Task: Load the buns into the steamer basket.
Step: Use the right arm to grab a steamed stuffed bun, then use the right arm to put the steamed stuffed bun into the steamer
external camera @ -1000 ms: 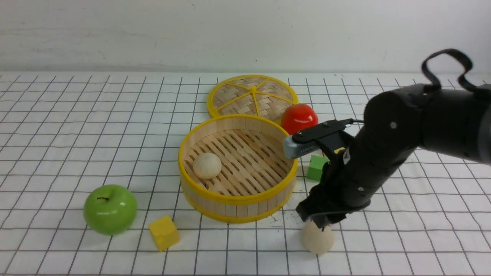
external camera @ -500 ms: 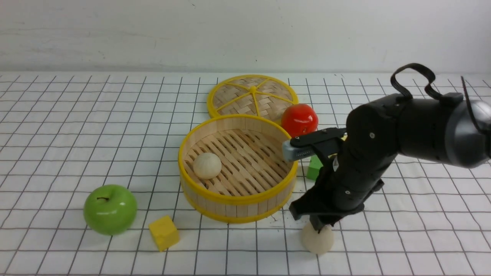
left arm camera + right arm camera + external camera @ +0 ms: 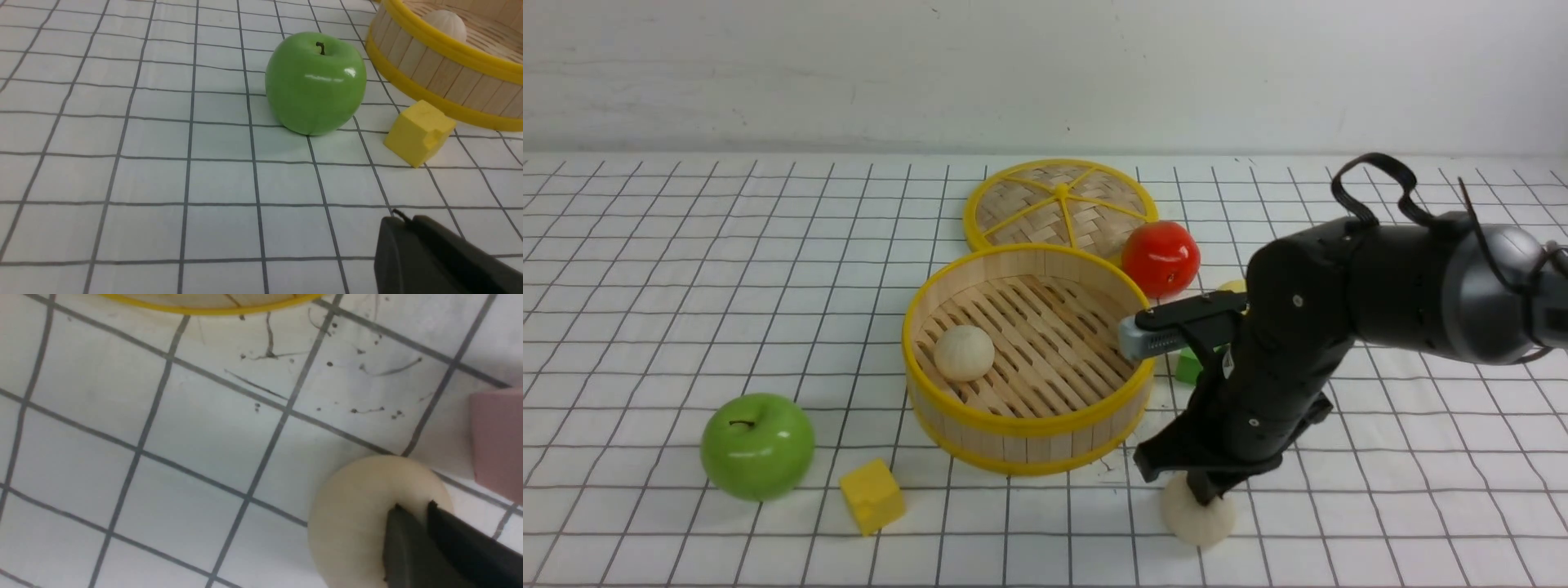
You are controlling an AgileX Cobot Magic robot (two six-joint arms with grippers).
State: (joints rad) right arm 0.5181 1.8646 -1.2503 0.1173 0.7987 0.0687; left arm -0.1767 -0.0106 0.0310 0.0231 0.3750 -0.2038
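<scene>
The right gripper [image 3: 1207, 490], at the lower right of the front view, has its jaws drawn narrow, pinching the top of a beige bun [image 3: 1194, 521]. The bun rests on the gridded table [image 3: 686, 286], just right of the central steamer basket [image 3: 1029, 425]. A second bun [image 3: 964, 353] lies inside the basket. The left gripper [image 3: 425, 253] is closed, holding nothing.

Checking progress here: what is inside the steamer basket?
One beige bun lies on the slatted floor of the steamer basket, left of centre. Its near wall hides the floor strip behind it; the right arm covers part of the right rim.
</scene>
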